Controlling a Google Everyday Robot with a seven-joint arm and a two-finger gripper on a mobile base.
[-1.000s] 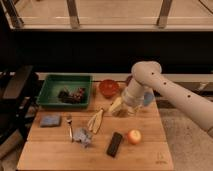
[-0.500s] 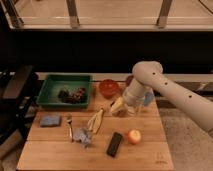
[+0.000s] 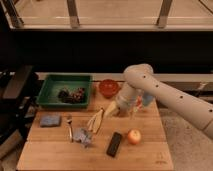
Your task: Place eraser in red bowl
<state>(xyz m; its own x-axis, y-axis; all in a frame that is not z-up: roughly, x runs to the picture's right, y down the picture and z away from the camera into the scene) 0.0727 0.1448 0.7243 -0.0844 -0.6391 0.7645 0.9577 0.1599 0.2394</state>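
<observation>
The eraser [image 3: 114, 144], a flat black block, lies on the wooden table near the front, just left of the apple [image 3: 133, 136]. The red bowl [image 3: 108, 87] stands at the back of the table, right of the green tray, and looks empty. My gripper [image 3: 113, 109] hangs from the white arm that comes in from the right. It is over the middle of the table, in front of the bowl and well behind the eraser, to the right of the banana's upper end. It holds nothing that I can see.
A green tray [image 3: 52, 98] with dark items stands at the back left. A banana [image 3: 96, 120], a crumpled grey object [image 3: 84, 136], a utensil [image 3: 70, 127] and a blue-grey sponge [image 3: 50, 120] lie left of the eraser. A bluish object [image 3: 148, 99] is partly hidden behind the arm.
The arm has moved a little to the left. Nothing on the table has shifted.
</observation>
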